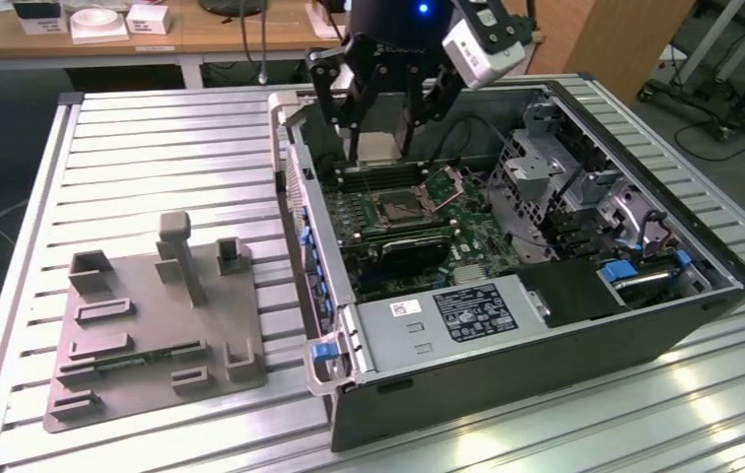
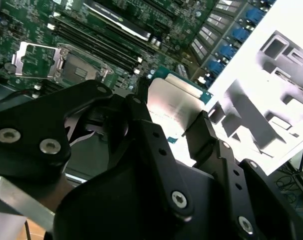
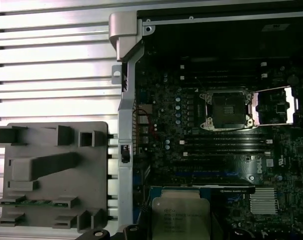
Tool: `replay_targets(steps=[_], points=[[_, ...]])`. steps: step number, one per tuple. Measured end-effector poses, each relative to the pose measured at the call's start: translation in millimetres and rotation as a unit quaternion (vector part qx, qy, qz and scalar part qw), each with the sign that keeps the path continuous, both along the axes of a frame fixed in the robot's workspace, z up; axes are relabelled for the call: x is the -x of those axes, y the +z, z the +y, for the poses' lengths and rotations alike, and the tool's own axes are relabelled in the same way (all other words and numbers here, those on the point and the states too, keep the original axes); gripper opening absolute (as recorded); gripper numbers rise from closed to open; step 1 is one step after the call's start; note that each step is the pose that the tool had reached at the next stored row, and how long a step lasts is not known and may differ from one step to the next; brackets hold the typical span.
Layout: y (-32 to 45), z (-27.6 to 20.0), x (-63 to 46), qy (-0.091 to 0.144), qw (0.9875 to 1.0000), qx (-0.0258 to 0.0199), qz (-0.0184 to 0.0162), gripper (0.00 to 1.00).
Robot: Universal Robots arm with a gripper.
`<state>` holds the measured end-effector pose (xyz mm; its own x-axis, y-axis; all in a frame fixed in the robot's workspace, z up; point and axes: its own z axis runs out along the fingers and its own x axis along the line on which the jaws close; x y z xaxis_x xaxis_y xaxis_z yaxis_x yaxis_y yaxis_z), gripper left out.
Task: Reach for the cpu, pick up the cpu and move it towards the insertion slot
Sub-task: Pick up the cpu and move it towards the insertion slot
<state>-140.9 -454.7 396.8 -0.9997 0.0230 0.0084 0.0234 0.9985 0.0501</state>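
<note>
Above the open computer case, the gripper pinches the cpu between its black fingers, the chip hanging clear of the motherboard. The insertion slot lies just beyond, its retention frame flipped open, with the grey fixture plate outside the case.

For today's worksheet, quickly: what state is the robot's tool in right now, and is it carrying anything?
Tool: closed on the flat square silvery-grey metal-topped cpu, held above the open computer case.
</note>
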Motion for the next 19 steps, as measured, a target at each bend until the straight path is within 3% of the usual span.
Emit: replay_targets(steps=[12,19], points=[[-0.6,0.0,-23.1,0.000,1.0000,0.0000,0.0000,0.54],[-0.7,0.0,-26.2,0.000,1.0000,0.0000,0.0000,0.54]])
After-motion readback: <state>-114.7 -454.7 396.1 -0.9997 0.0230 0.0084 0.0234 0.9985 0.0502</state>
